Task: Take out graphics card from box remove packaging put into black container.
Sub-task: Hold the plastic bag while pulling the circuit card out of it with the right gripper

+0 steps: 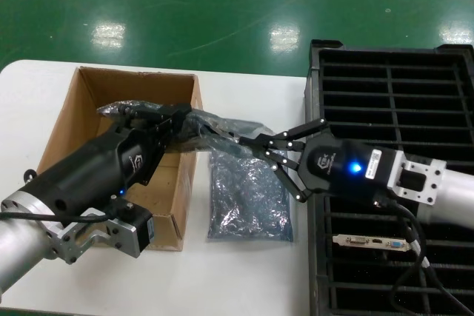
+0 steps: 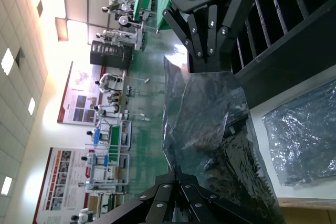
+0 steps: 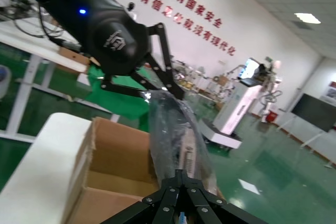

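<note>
A crinkled grey bag, the packaging (image 1: 218, 132), hangs stretched between both grippers just past the right wall of the cardboard box (image 1: 81, 120). My left gripper (image 1: 191, 128) is shut on its box-side end, and the jaws meet on the plastic in the left wrist view (image 2: 177, 174). My right gripper (image 1: 250, 143) is shut on the opposite end (image 3: 181, 174). The graphics card (image 3: 188, 153) shows inside the bag as a pale bracket edge. To the right stands the black container (image 1: 444, 101).
A flat bag (image 1: 248, 197) lies on the white table (image 1: 244, 286) between box and container. A bare card (image 1: 370, 243) with a silver bracket rests in a near slot of the container. Green floor lies beyond the table's far edge.
</note>
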Action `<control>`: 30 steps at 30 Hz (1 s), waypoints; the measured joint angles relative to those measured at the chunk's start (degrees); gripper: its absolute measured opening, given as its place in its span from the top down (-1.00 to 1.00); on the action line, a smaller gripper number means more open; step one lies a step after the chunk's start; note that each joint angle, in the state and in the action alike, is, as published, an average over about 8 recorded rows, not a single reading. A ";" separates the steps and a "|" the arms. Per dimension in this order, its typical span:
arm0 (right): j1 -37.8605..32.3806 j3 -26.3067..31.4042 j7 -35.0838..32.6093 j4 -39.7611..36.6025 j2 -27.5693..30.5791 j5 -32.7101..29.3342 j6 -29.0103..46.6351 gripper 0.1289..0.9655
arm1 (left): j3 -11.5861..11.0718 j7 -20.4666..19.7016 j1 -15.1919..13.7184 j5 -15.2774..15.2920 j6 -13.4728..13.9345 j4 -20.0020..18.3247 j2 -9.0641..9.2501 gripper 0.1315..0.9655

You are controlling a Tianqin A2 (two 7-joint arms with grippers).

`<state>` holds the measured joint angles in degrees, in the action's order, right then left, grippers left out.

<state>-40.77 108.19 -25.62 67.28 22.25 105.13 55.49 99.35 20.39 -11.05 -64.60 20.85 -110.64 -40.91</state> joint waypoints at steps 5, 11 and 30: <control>-2.32 1.71 1.26 -1.58 -0.31 -1.35 1.29 0.99 | 0.00 0.00 0.00 0.00 0.00 0.00 0.00 0.98; -5.54 3.54 2.20 -3.90 -1.03 -3.33 2.09 0.99 | 0.00 0.00 0.00 0.00 0.00 0.00 0.00 0.98; -9.30 5.12 1.08 -10.03 -4.01 -6.85 -0.04 0.99 | 0.00 0.00 0.00 0.00 0.00 0.00 0.00 0.98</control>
<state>-50.07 113.32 -24.54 57.25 18.24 98.28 55.45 99.35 20.39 -11.05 -64.60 20.85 -110.64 -40.91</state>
